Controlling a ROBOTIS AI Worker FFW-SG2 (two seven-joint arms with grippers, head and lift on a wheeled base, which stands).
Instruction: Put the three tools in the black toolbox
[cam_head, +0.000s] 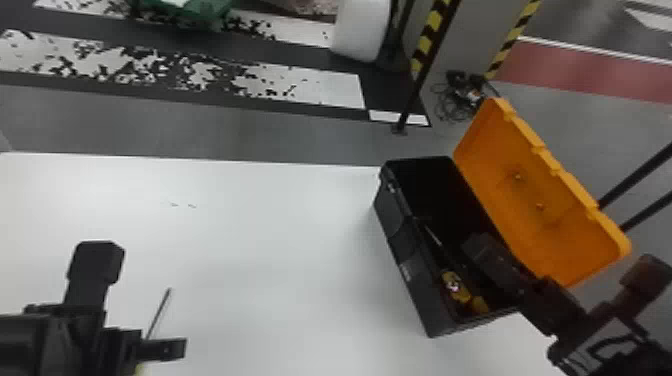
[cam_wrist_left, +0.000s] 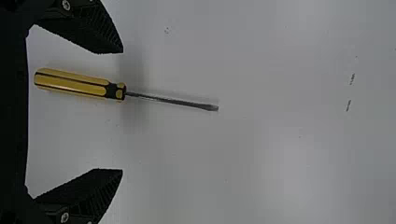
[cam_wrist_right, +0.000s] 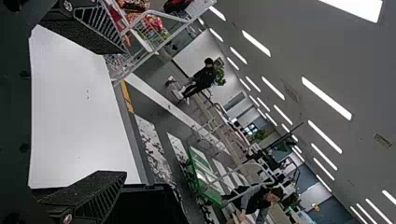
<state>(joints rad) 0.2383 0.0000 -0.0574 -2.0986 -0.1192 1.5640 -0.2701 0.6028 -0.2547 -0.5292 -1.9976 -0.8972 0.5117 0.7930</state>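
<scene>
My left gripper is low over the left part of the table, with a screwdriver lying beside it. In the left wrist view, that gripper is open, and the yellow-and-black screwdriver lies on the white surface with its handle between the fingers, untouched, its shaft pointing away. The black toolbox stands at the right. Inside it are a yellow tool and a thin shaft. My right gripper is open and empty over the toolbox's near right side; in its wrist view, this gripper has its fingers far apart.
The orange lid is raised along the toolbox's right side. A white table spreads to the left of the box. Beyond its far edge, a black-and-yellow striped post and cables are on the floor.
</scene>
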